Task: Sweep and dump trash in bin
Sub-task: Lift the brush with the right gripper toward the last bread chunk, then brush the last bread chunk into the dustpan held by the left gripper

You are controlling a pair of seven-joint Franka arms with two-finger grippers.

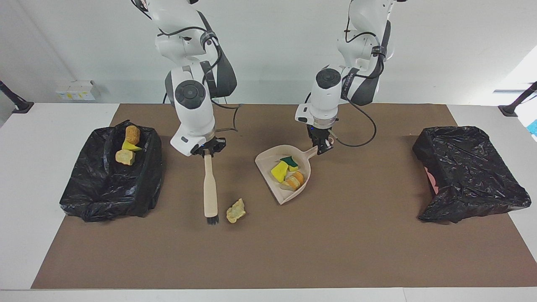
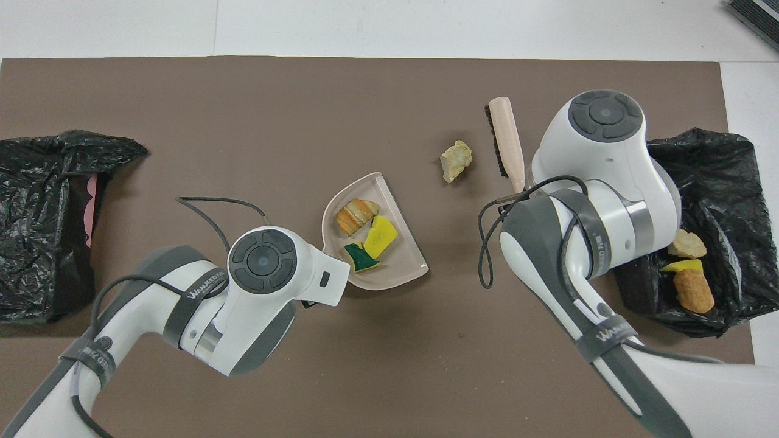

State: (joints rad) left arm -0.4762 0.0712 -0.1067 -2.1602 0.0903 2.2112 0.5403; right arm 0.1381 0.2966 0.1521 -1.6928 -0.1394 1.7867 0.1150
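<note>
My left gripper (image 1: 322,147) is shut on the handle of the beige dustpan (image 1: 266,161), which sits low at the middle of the brown mat. In the pan lie a yellow foam wedge (image 1: 279,171), a green-and-yellow sponge (image 1: 290,162) and a tan bread-like lump (image 1: 295,180). My right gripper (image 1: 208,152) is shut on the beige brush (image 1: 210,184), whose black bristles (image 1: 212,219) are above the mat. A pale rocky chunk (image 1: 235,211) lies right beside the bristles, between brush and pan; it also shows in the overhead view (image 2: 456,161).
A black-bagged bin (image 1: 84,193) at the right arm's end holds two tan lumps (image 1: 132,134) and a yellow wedge (image 1: 131,146). A second black-bagged bin (image 1: 470,174) stands at the left arm's end. A brown mat (image 1: 335,251) covers the table.
</note>
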